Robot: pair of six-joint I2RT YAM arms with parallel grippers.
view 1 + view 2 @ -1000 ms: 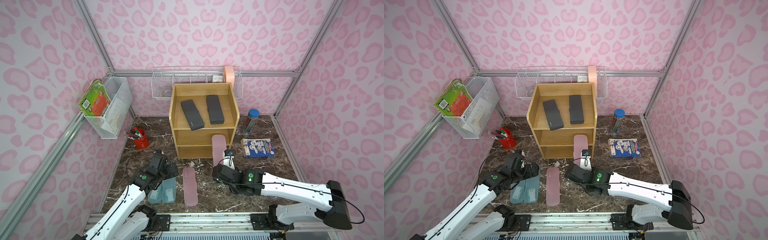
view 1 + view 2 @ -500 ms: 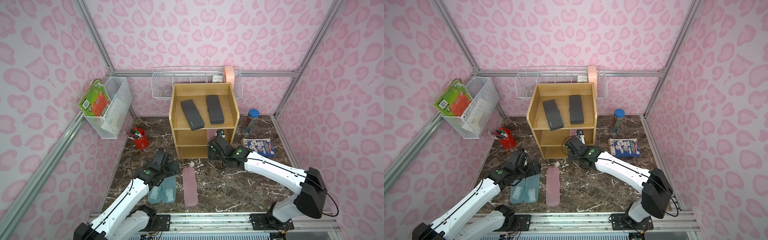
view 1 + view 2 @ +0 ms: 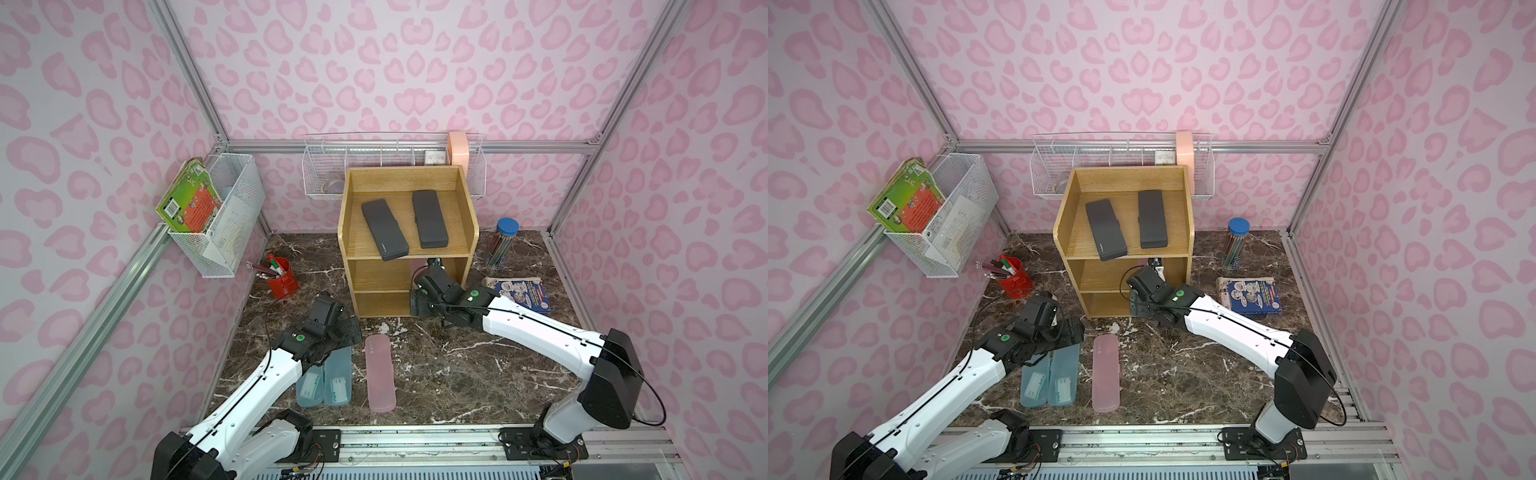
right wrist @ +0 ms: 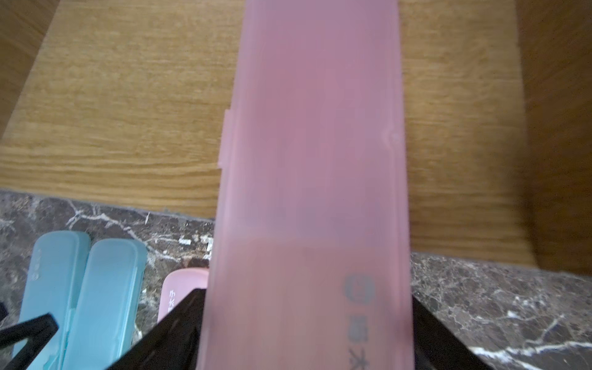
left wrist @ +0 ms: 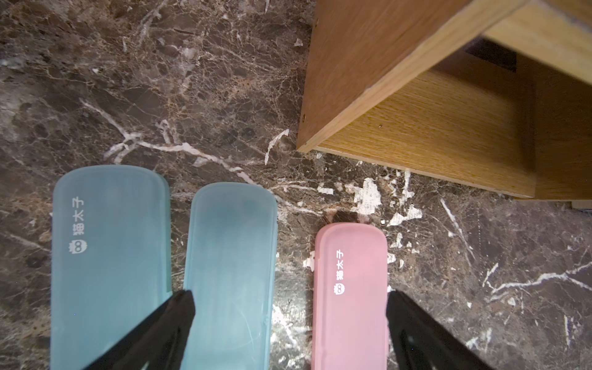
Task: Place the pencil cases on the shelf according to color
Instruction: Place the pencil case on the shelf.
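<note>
Marble tabletop (image 3: 457,374), oak shelf (image 3: 405,179) on it, two black cases (image 3: 384,229) atop, pink case (image 4: 307,160) seemingly on middle tier

猫太子 printed on teal pencil case (image 5: 109,256), 猫太子 on pink pencil case (image 5: 350,288)

two matte black plastic cases (image 3: 384,230) side by side on the top tier of the oak wooden shelf (image 3: 344,224); a translucent pink case (image 4: 314,128) in its middle tier; before it on the marble table (image 3: 457,374), two translucent teal cases (image 3: 337,374), another pink case (image 3: 379,372) just right of them
</note>
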